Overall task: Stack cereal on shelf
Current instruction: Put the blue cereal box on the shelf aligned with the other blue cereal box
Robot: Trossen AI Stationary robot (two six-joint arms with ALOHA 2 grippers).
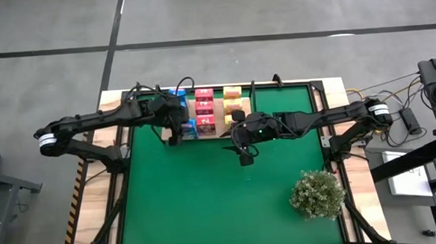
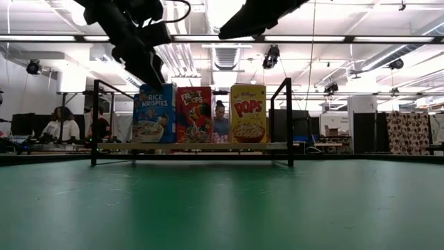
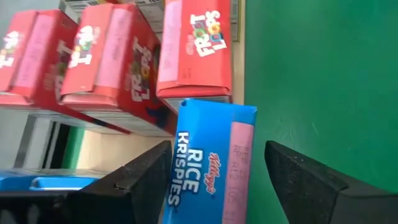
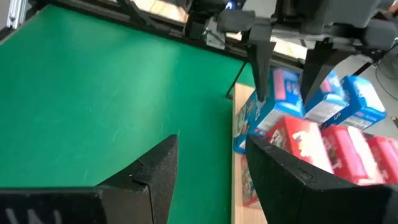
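The shelf (image 2: 208, 146) stands at the mat's far edge and carries the cereal in rows of blue (image 1: 188, 127), red (image 1: 205, 111) and yellow (image 1: 233, 106) cartons. In the low view the front cartons, Rice Krispies (image 2: 154, 113), Froot Loops (image 2: 193, 114) and Pops (image 2: 248, 113), stand upright on its board. My left gripper (image 3: 217, 149) is open, slanting down over the near blue carton (image 3: 208, 168), one finger on each side of its top. My right gripper (image 4: 211, 146) hangs open above the mat, just in front of the shelf, with nothing between its fingers. My left gripper straddles the top of the near blue carton, coming from above at a slant. One finger (image 3: 146, 174) lies close along the carton's side, and I cannot tell whether it touches. Green mat shows between the other finger (image 3: 298, 180) and the carton. The carton rests on the shelf.
A bushy green plant (image 1: 317, 194) stands at the mat's near right corner. The green mat (image 1: 207, 197) spreads in front of the shelf. Thin black posts (image 2: 93, 121) rise at the shelf's ends. People sit in the room beyond the table.
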